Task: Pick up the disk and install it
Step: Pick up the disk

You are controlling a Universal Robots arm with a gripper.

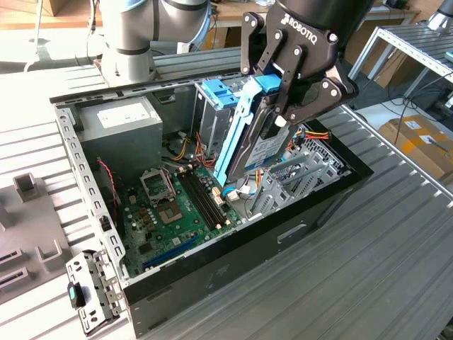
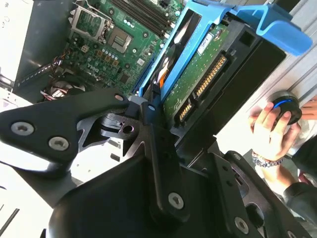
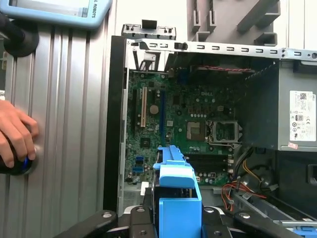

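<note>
End effector [image 1: 283, 117] is closed on the disk [image 1: 267, 150], fingers clamped across it and the blue bracket [image 1: 237, 131] that frames it. The disk hangs steeply tilted over the open case [image 1: 78, 163], above the case's end at the exterior view's right. How far its low end reaches into the case can't be told. Its white label with a blue band faces outward from the case.

In the second wrist view the disk [image 2: 198, 74] shows its green circuit side and a connector row. The blue bracket [image 2: 277, 29] runs along its long edges, and one black finger [image 2: 156, 148] presses against that frame. In the first wrist view the blue bracket [image 3: 176, 198] sits between the finger links, over the case [image 3: 115, 124].

Inside the case, the motherboard [image 1: 170, 212] lies flat on the floor. The power supply [image 1: 120, 131] is in the far corner at the exterior view's left. The drive cage [image 1: 205, 124] stands at the case's back wall, just beside the held disk, with a second blue bracket [image 1: 216, 93] on top.

The case lies on a ribbed grey worktop [image 1: 368, 269]. A small slotted metal plate [image 1: 88, 294] lies on the worktop at the case's near corner. Outside the case, a hand [image 2: 270, 131] rests on a round puck [image 2: 286, 106] with a blue ring.
</note>
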